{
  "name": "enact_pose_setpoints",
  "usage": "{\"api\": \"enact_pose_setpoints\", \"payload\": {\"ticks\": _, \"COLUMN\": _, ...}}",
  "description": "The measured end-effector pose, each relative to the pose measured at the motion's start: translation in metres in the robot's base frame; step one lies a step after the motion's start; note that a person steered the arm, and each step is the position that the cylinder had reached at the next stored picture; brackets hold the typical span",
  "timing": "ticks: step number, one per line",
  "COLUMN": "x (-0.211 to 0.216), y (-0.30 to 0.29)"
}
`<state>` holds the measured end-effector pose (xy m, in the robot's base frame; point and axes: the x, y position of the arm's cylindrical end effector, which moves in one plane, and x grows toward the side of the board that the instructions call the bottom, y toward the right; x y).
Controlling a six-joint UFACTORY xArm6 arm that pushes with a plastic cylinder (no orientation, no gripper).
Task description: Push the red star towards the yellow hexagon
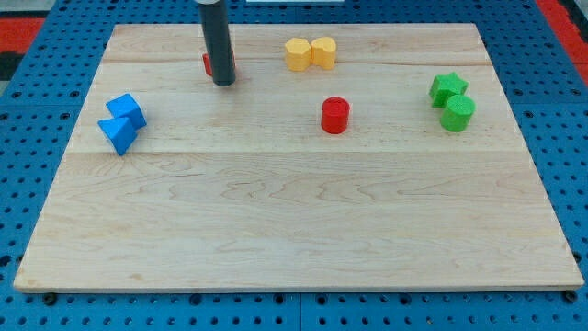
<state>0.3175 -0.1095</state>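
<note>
Red star [209, 63] sits near the top edge of the wooden board [294, 230], somewhat left of the middle. Only slivers of red show on either side of my rod, so the star shape itself cannot be confirmed. My tip [223, 83] comes down right in front of it, toward the view's bottom, touching it or nearly so; the rod hides the contact point. I have no jaws to spread or press together, only this straight dark rod.

Two yellow blocks sit touching each other further right along the same top edge. The left one, the yellow hexagon [322, 51], looks six-sided; the right yellow block has a less clear outline. A clear stretch of board lies between the red star and this pair, so I judge the push largely still to do: the star has to travel to the view's right.

Elsewhere, a red cylinder [335, 115] stands near the centre, two blue blocks [121, 121] lie by the left edge, and a green star [448, 88] and a green cylinder [457, 113] sit by the right edge.
</note>
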Motion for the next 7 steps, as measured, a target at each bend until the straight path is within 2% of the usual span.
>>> {"api": "enact_pose_setpoints", "payload": {"ticks": 3, "x": -0.011, "y": -0.066}}
{"api": "enact_pose_setpoints", "payload": {"ticks": 5, "x": -0.045, "y": -0.025}}
{"api": "enact_pose_setpoints", "payload": {"ticks": 7, "x": -0.053, "y": -0.014}}
